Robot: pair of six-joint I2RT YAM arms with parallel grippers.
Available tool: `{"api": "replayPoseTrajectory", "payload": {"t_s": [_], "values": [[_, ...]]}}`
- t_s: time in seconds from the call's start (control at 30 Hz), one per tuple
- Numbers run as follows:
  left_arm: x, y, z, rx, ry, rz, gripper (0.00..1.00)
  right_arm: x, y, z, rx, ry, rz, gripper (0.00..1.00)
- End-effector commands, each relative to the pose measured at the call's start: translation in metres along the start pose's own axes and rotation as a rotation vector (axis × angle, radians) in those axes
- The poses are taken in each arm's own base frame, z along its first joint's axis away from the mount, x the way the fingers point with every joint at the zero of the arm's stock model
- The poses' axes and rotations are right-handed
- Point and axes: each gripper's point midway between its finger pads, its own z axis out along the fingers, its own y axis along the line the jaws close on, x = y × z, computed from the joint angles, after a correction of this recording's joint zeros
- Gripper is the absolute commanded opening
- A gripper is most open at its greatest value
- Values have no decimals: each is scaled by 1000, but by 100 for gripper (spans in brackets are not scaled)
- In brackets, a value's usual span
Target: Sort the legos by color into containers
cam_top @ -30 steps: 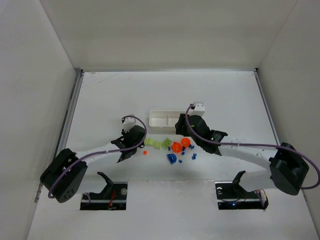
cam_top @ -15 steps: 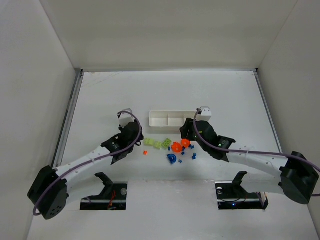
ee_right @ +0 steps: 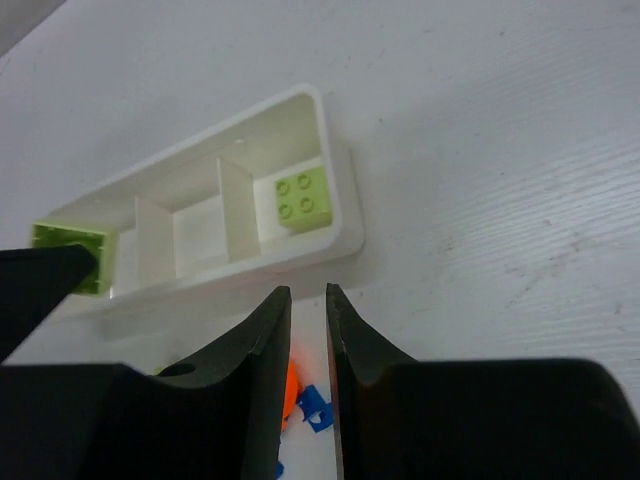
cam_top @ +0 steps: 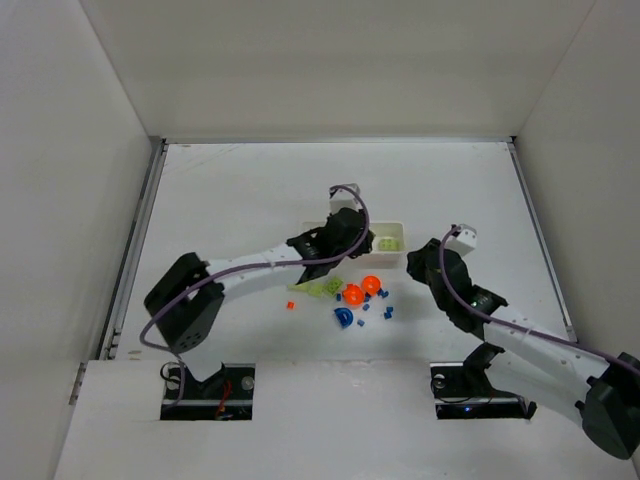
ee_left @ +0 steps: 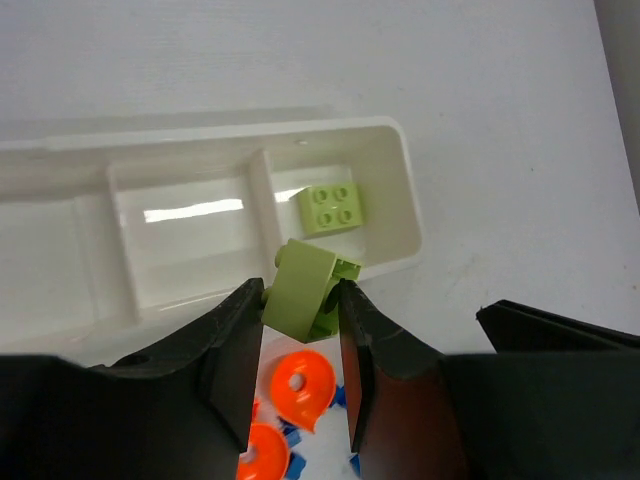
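Right now the lime-green brick [ee_left: 303,288] sits pinched in my left hand [ee_left: 298,310]. It is tipped on a slant, with one stud showing at its upper corner and a hollow on the face turned toward my right-side finger. My fingers are clenched on its two flanks. It hangs above the near wall of the white tray [ee_left: 408,215], about where the middle compartment meets the right-end one; which of the two it is over I cannot tell.

The tray is long and shallow, cut by thin walls into three square compartments. In the right-end compartment a second green brick [ee_left: 331,208] lies flat, its four studs facing up.

On the worktop [cam_top: 240,190], on the near side of the tray, lie the loose pieces. A few more green bricks [cam_top: 322,288] lie close to the tray wall, with two orange rounded pieces [cam_top: 353,295] side by side to their right. Nearer me are a scatter of tiny dark-blue bits [cam_top: 385,312] and a larger blue arch [cam_top: 343,318]. One small orange bit [cam_top: 291,304] sits apart on the left.

My right hand [ee_right: 307,292] is off the tray's right end and points toward it. Its fingers are drawn close with a thin slit between them, grasping nothing.
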Motion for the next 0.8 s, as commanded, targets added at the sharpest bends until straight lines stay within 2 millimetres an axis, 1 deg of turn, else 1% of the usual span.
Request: {"api": "replayPoseTrajectory", "payload": {"t_s": [0.0,0.1,0.17,0.2,0.27,0.37,0.4,0.43,0.53,0.57,0.6,0.63,0.7,0.77], "values": [[-12,-47,20,113,-12,-1,16,-12,-8,-2,18,-45,62,27],[-1,-64,45,129,25,5,16,-13,-13,-5,15,-48,63,29],[4,-71,56,128,30,19,17,-13,-16,-6,12,-50,67,29],[5,-71,62,118,28,22,20,-12,-17,-7,10,-48,67,30],[3,-71,68,105,20,23,30,-9,-16,-8,-3,-37,60,33],[-3,-67,69,89,1,27,47,-7,-14,-8,-11,-24,39,41],[-6,-65,66,85,-6,31,51,-7,-13,-8,-12,-25,33,43],[-10,-62,62,78,-17,38,54,-8,-10,-8,-21,-26,24,45],[-21,-46,47,43,-54,66,57,-4,6,-8,-64,-7,-19,48],[-23,-39,41,28,-63,77,57,0,16,-9,-91,7,-39,47],[-24,-31,33,15,-69,86,55,5,27,-11,-126,24,-64,44],[-22,-18,23,-6,-74,96,52,13,45,-15,-179,51,-100,39],[-17,7,5,-51,-83,107,47,31,73,-20,-259,112,-159,32],[-9,35,-15,-106,-86,109,44,52,98,-25,-319,176,-209,29]]}}
